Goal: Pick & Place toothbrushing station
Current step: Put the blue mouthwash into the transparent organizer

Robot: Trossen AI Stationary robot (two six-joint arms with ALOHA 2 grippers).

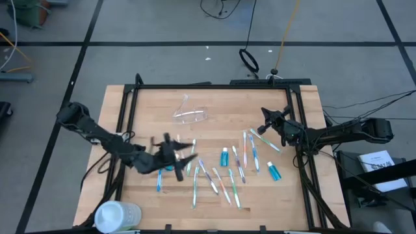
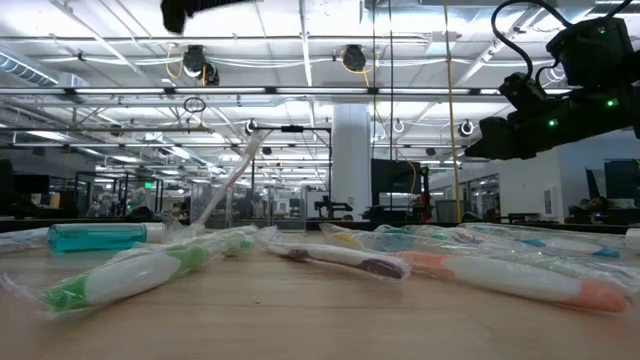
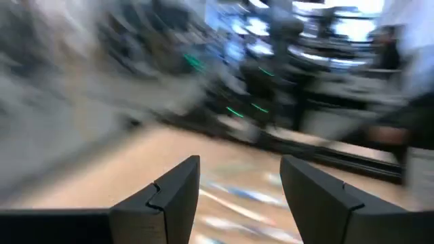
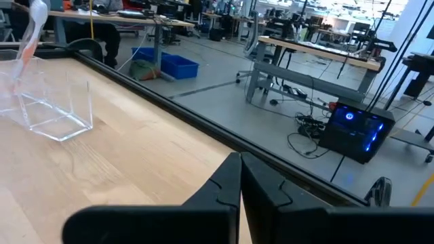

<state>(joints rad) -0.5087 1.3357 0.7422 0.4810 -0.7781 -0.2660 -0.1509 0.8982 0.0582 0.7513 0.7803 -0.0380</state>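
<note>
I am hovering my left claw (image 1: 185, 155), fingers spread, over the scattered toothbrushes (image 1: 221, 174) to pick one for the clear cup (image 1: 190, 114), while my right claw (image 1: 266, 120) is waiting clenched empty.

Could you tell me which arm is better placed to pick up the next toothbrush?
Probably the left: its pincer is open, right above the toothbrushes. The right pincer is shut, beside the far ones.

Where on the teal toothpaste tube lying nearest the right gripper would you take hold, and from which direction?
Grip the teal toothpaste tube across its narrow width, mid-body, coming straight down from above. It lies flat on the table with bare wood either side, a little apart from the toothbrushes. The right gripper hangs nearby, shut.
</note>
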